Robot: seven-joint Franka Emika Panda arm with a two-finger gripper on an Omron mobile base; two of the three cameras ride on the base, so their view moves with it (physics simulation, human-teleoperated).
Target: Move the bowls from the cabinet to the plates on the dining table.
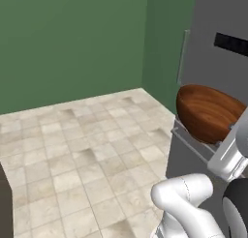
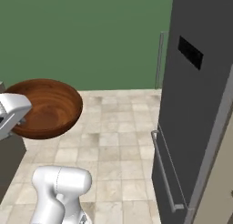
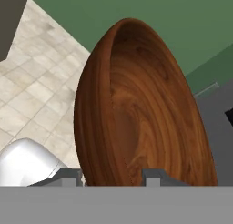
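Note:
A glossy reddish-brown bowl [image 1: 208,111] [image 2: 48,107] [image 3: 141,114] is carried in the air above the tiled floor, tilted on its side. My gripper [image 3: 111,175] is shut on its rim, with one fingertip [image 3: 68,175] outside the wall and the other inside. In the right base view the white hand reaches the bowl from the left. In the left base view it comes from the lower right. The cabinet, the plates and the dining table are out of view.
A tall dark grey appliance [image 1: 213,34] [image 2: 195,104] with a silver bar handle [image 2: 166,173] stands close on the right. Green walls [image 1: 72,38] close the back. Beige tiled floor [image 1: 82,155] lies open ahead. A dark unit [image 2: 9,159] edges the left.

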